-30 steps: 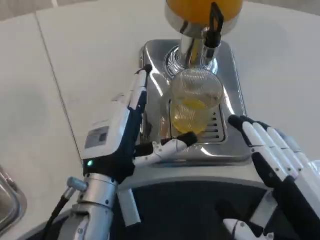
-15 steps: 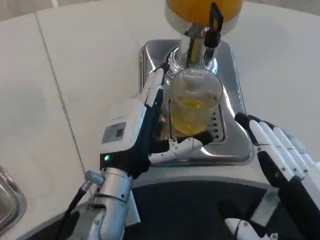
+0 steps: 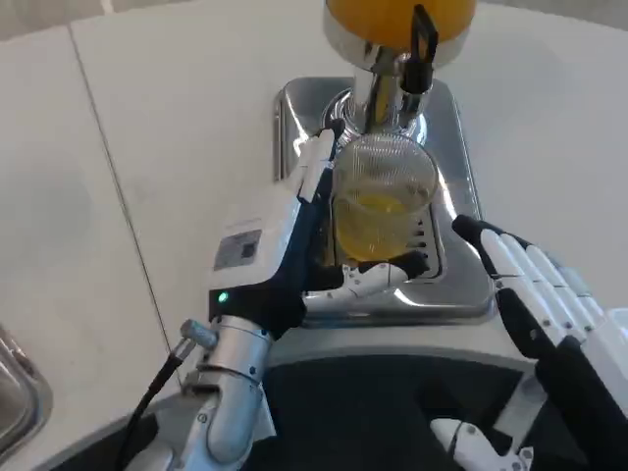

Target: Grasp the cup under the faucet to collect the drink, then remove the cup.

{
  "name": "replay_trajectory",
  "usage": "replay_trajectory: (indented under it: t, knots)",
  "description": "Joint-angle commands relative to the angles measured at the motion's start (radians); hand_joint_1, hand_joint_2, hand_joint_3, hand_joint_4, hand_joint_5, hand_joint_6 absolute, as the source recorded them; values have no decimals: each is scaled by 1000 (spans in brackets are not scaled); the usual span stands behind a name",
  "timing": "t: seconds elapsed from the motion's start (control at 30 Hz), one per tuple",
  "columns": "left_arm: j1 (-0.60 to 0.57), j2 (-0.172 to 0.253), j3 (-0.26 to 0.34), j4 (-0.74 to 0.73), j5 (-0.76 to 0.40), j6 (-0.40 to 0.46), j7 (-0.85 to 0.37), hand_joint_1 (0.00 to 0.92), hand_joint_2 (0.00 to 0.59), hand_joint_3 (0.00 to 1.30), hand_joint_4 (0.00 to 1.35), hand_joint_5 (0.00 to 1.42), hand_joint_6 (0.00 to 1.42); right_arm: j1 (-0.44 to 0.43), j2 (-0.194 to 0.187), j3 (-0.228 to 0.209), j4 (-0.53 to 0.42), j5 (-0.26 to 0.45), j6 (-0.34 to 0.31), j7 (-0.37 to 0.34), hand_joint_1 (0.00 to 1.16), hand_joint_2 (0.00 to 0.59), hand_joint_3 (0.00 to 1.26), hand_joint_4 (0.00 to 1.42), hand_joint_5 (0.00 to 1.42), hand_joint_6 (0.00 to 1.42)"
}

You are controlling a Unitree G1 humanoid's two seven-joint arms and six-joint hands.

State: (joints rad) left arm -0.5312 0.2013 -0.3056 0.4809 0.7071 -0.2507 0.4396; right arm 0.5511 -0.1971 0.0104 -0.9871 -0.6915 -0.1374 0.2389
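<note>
The clear ribbed plastic cup [image 3: 383, 211], part-full of orange drink, stands on the steel drip tray [image 3: 461, 177] under the faucet [image 3: 392, 83] at the far side. The left hand [image 3: 304, 245] cups its left wall, fingers spread — whether it truly grips, I cannot tell — so a loose lift could tip it. The right hand [image 3: 535, 289] waits spread wide, near right, holding nothing.

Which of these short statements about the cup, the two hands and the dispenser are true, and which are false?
1. The cup holds yellow drink. True.
2. The cup lies tipped on its side. False: it stands upright on the steel drip tray.
3. The left hand is at the cup's side, thumb reaching in front of its base. True.
4. The right hand holds the cup. False: it is apart, fingers extended, holding nothing.
5. The tank above contains blue liquid. False: it is orange.
</note>
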Motion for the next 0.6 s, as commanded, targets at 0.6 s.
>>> replay_trajectory:
  t: [0.6]
  knots:
    - [-105, -91, -65, 129, 29, 72, 61, 266, 37, 99, 144, 489, 555, -15, 12, -8, -9, 14, 54, 40, 362, 408, 0, 0, 0, 0]
